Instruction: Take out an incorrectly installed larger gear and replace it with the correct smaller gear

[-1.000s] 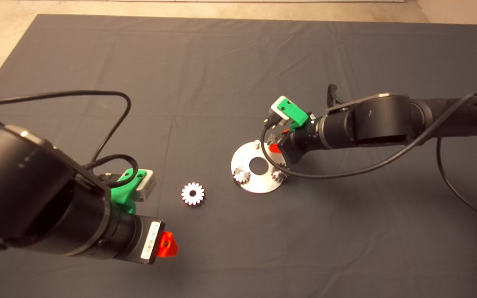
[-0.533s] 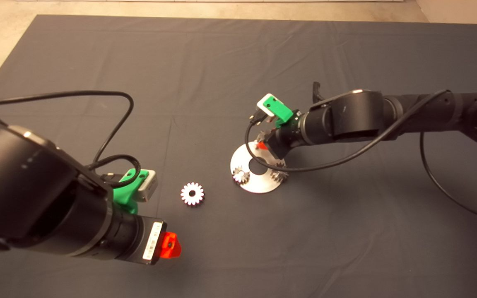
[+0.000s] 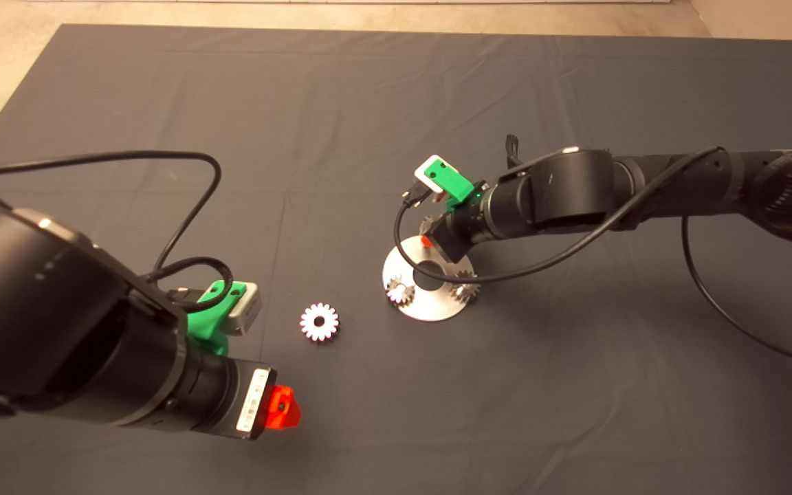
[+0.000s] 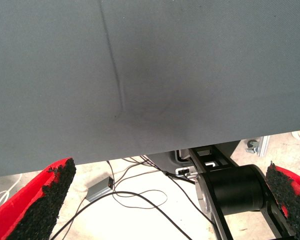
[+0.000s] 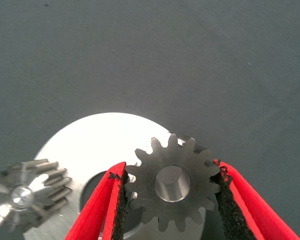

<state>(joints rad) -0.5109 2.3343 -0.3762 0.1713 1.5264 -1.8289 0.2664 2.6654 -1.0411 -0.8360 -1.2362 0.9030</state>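
With larger gear (image 3: 320, 322) off, lying on worktop | right end effector (image 5: 171, 192) clamped on smaller gear (image 5: 172, 186) above plate (image 3: 423, 302) — seating left | left end effector (image 4: 170, 200) apart, idle

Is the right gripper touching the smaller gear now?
Touching. The right wrist view shows the right gripper with both black pads pressed against the smaller gear's teeth.

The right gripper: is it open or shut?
Shut: the right gripper pinches the smaller gear, with a pad on each side.
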